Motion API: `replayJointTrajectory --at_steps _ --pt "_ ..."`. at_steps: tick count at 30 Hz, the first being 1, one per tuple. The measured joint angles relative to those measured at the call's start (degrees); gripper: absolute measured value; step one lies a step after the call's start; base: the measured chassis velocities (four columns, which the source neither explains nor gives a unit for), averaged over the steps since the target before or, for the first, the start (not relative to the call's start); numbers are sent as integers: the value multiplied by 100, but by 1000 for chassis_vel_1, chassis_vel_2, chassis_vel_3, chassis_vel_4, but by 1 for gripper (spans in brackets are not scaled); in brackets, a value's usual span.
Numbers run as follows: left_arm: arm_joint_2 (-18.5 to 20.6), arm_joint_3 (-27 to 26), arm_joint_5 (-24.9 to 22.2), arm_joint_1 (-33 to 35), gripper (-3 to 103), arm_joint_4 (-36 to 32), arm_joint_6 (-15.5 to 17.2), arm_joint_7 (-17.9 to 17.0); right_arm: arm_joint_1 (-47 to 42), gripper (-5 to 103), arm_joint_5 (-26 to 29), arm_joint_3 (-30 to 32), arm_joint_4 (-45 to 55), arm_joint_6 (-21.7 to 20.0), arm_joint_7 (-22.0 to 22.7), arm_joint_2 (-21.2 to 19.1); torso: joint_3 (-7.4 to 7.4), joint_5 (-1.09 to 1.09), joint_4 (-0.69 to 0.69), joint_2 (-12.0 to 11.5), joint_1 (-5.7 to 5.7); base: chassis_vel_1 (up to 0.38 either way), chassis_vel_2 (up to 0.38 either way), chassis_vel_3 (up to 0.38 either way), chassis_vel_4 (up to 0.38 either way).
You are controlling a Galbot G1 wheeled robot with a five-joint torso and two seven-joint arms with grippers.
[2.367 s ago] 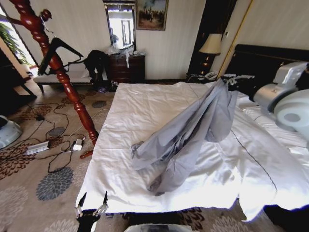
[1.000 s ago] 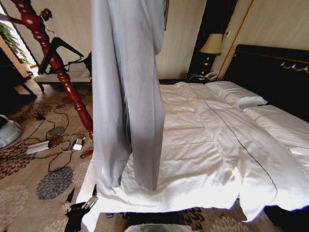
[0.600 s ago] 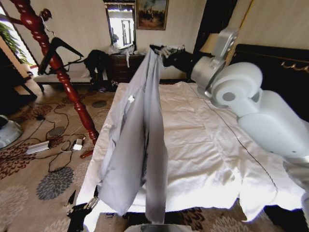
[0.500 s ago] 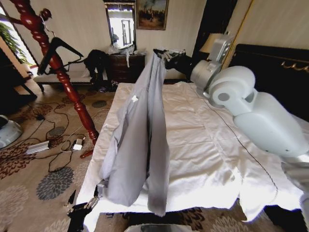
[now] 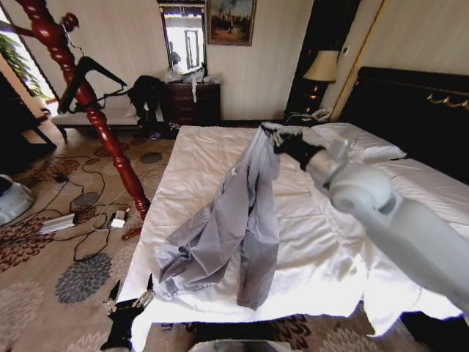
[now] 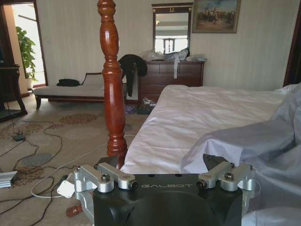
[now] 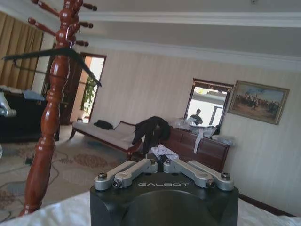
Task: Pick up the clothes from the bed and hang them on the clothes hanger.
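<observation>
The light grey clothes point(image 5: 245, 213) hang by the collar from my right gripper point(image 5: 277, 138), which is shut on the fabric over the middle of the bed point(image 5: 322, 242). Their lower half lies crumpled on the white duvet near the foot. In the right wrist view the gripper point(image 7: 161, 163) pinches a small bunch of cloth point(image 7: 163, 151). The black clothes hanger point(image 5: 86, 73) hangs on the red coat stand point(image 5: 102, 132) to the far left, and the hanger point(image 7: 51, 54) is also in the right wrist view. My left gripper point(image 5: 130, 299) stands open and low by the bed's foot corner; in its own view the left gripper point(image 6: 165, 181) faces the bed's edge, with the clothes point(image 6: 244, 141) off to the right.
Cables and a power strip point(image 5: 57, 224) lie on the patterned carpet left of the bed. A bench point(image 5: 88, 119), a dark dresser point(image 5: 192, 103) with a black garment heap point(image 5: 145, 94) and a lamp point(image 5: 319, 70) stand along the far wall. The black headboard point(image 5: 418, 110) is at right.
My right arm has come down and moved right with the clothes. They hung clear of the bed before; now their lower half rests bunched on the duvet.
</observation>
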Motion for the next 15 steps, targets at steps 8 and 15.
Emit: replayJointTrajectory --at_steps 8,15 --pt "522 -123 -217 -411 100 -324 527 -152 -2536 1 -650 1659 381 90 -327 -397 0 0 0 0 0 0 0 0 0" --pt "1153 -314 -850 -1048 100 -453 1217 -360 -4853 1 -1008 3339 619 143 -518 -750 0 -1 -1 0 0 0 0 0 0"
